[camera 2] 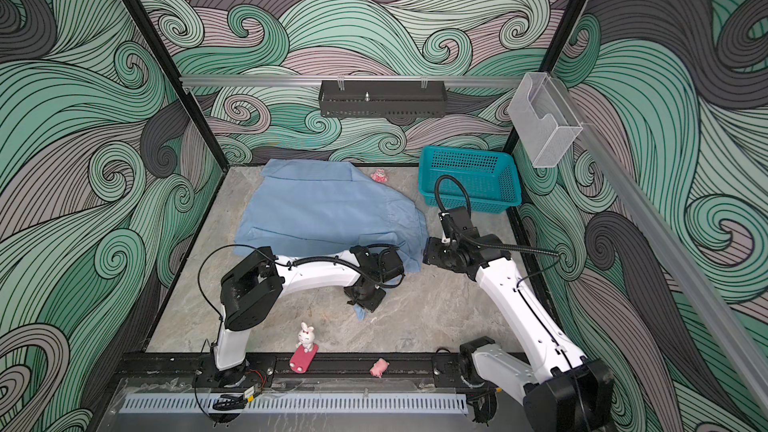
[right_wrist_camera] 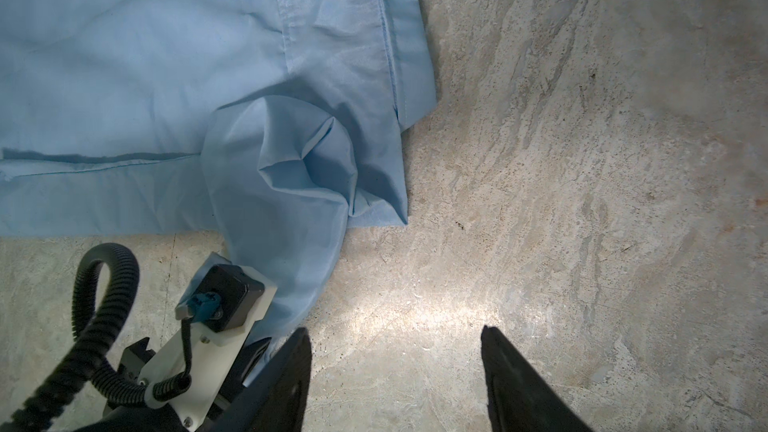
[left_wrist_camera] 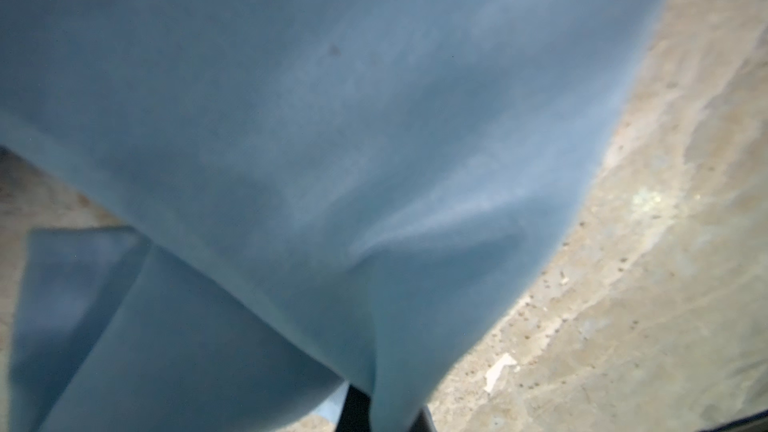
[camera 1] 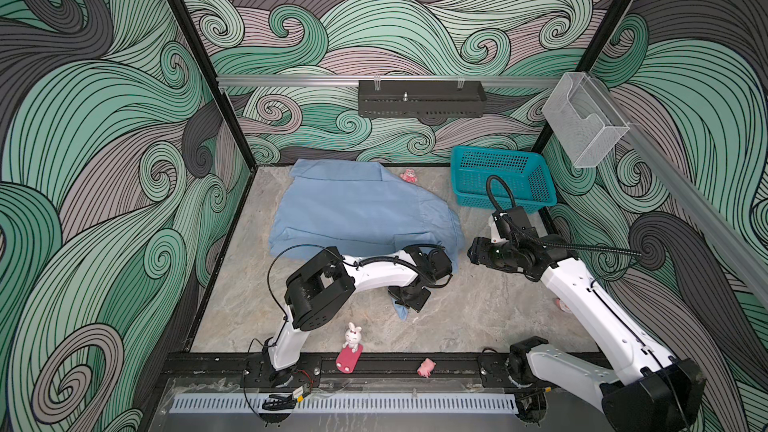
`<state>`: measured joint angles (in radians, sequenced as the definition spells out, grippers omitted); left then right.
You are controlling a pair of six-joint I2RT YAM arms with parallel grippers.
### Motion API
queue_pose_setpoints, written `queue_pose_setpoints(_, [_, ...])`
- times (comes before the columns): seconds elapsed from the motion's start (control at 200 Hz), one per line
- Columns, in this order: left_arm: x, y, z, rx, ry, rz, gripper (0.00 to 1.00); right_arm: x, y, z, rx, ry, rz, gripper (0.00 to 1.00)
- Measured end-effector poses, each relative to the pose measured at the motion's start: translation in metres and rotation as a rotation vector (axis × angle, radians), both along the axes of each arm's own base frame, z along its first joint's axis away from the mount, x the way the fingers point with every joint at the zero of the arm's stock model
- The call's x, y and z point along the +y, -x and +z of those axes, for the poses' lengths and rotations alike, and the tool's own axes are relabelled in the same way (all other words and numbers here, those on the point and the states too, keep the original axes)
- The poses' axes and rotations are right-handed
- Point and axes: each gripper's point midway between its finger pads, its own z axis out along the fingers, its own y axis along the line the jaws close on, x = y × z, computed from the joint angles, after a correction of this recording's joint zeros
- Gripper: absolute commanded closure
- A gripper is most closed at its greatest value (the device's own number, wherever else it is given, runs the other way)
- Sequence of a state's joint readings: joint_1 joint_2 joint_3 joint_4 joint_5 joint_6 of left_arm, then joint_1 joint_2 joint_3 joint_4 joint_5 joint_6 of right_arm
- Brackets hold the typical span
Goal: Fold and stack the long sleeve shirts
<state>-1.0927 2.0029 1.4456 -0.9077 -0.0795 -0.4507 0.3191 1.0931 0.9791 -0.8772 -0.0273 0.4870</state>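
Note:
The light blue long sleeve shirt [camera 1: 357, 209] [camera 2: 324, 209] lies spread flat on the stone-look table, collar toward the right. One sleeve trails from its near right corner toward the front. My left gripper [camera 1: 409, 299] [camera 2: 365, 297] points down at the end of that sleeve and is shut on it. In the left wrist view, blurred blue cloth [left_wrist_camera: 332, 118] fills the picture and comes out from between the dark fingers [left_wrist_camera: 353, 409]. My right gripper [right_wrist_camera: 395, 338] [camera 1: 473, 253] hovers open over bare table beside the shirt's right edge [right_wrist_camera: 399, 56], holding nothing.
A teal basket [camera 1: 503, 176] stands at the back right. A small pink toy [camera 1: 409, 175] lies behind the shirt. A white rabbit figure [camera 1: 353, 336] on a red block and a pink pig [camera 1: 427, 367] sit at the front edge. A black tray [camera 1: 422, 97] hangs on the back rail.

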Motion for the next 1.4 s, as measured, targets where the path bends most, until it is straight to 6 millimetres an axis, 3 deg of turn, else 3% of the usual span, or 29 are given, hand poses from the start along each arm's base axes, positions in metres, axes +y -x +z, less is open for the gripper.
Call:
queue_pose_setpoints(0.09, [0.000,-0.009,0.023,-0.039,0.034,0.000,1.00,0.001,-0.001,-0.005,0.010,0.001,0.001,0.35])
queue_pose_setpoints(0.155, [-0.002,-0.024,0.053,-0.079,0.101,0.014,1.00,0.002,-0.002,-0.012,0.025,0.001,0.003,0.36])
queue_pose_setpoints(0.255, [0.003,-0.062,0.111,-0.165,0.234,0.081,1.00,0.004,-0.003,-0.028,0.068,0.004,0.006,0.37])
queue_pose_setpoints(0.315, [0.016,-0.088,0.140,-0.208,0.301,0.141,1.00,0.006,-0.005,-0.036,0.090,0.002,0.007,0.38])
queue_pose_setpoints(0.415, [0.041,-0.124,0.162,-0.242,0.356,0.234,1.00,0.012,-0.012,-0.046,0.113,-0.010,0.006,0.39])
queue_pose_setpoints(0.57, [0.068,-0.157,0.152,-0.208,0.365,0.332,1.00,0.022,-0.022,-0.060,0.139,-0.041,0.013,0.42])
queue_pose_setpoints(0.851, [0.066,-0.197,0.120,-0.087,0.345,0.392,1.00,0.038,-0.039,-0.095,0.228,-0.072,0.033,0.38])
queue_pose_setpoints(1.031, [0.078,-0.215,0.127,-0.064,0.369,0.442,1.00,0.046,-0.056,-0.116,0.269,-0.074,0.037,0.45])
queue_pose_setpoints(1.226, [0.093,-0.242,0.141,-0.059,0.432,0.501,0.67,0.052,-0.074,-0.131,0.286,-0.069,0.035,0.67])
queue_pose_setpoints(1.401, [0.121,-0.259,0.105,-0.005,0.323,0.584,0.55,0.053,-0.075,-0.136,0.295,-0.070,0.029,0.83])
